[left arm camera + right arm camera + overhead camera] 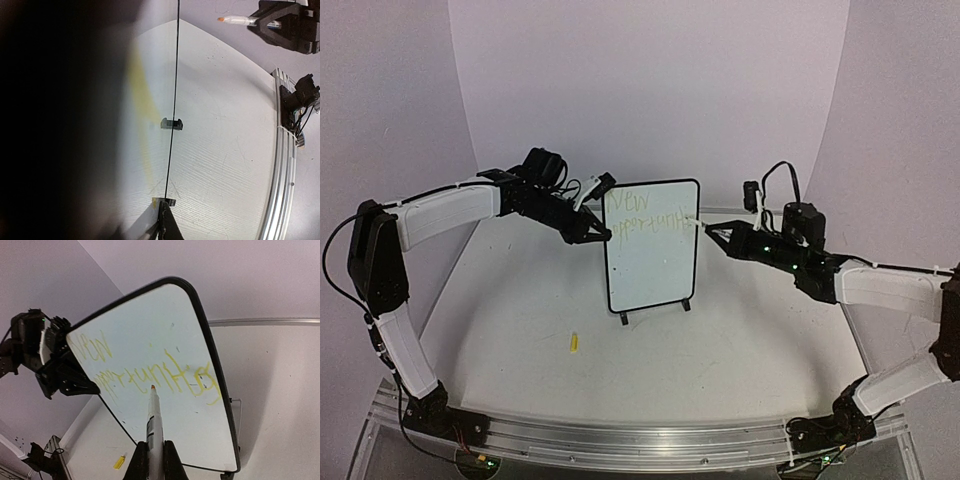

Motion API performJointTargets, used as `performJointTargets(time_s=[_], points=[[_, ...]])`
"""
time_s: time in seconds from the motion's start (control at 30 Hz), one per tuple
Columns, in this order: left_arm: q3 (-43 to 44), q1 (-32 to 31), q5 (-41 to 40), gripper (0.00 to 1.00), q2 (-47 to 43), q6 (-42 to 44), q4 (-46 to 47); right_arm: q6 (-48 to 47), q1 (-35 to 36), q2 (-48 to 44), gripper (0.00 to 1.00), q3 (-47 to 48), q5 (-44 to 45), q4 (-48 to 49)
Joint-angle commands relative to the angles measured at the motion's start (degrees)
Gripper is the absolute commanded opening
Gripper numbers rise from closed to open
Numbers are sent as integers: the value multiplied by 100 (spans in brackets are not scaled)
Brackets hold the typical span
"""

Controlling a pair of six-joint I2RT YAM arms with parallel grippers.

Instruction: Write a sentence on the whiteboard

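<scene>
Nearest, a yellow cap [574,343] loose on the table [740,340]. Mid-table, the whiteboard [651,265] upright, left edge pinched by the closed left gripper [603,236], the sentence [645,221] in faint yellow across its top. Right gripper [154,454] clamped on a marker [153,415], tip level with the second line of writing.

A whiteboard [651,270] is held upright on the table [740,350] between 2 arms.

The whiteboard is stood on 2 small black feet [623,318], and its left edge is clamped by the closed left gripper [601,236]. The sentence [645,212] is seen as 2 faint yellow-green lines across the upper part of the white surface. A slim white marker [699,222] is gripped in the closed right gripper [713,230], and its tip is placed at the board's right edge, level with line 2. A small yellow cap [574,343] is left lying on the table in front of the board, well apart from it. An aluminium rail [640,436] is seen along the near edge.
</scene>
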Motion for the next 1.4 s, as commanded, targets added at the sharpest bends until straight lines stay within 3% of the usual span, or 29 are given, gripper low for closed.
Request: performJointTargets(time_s=[0.0,0.3,0.67,0.97,1.37], points=[[-117,-27,-518,0,-106,240,-402,-68,41,-376,0,-29,-322,164],[-127,-24,-528,0,-59,248,-392,-372,959,-104,0,26,470,-246],[-153,-40,-549,0,-83,246,-373,-330,1900,1356,0,757,567,155],[-170,-36,-585,0,-97,246,-356,-247,2080,2106,0,1311,835,236],[-170,-36,-597,0,-112,261,-363,-137,2083,2282,0,1523,1339,331]])
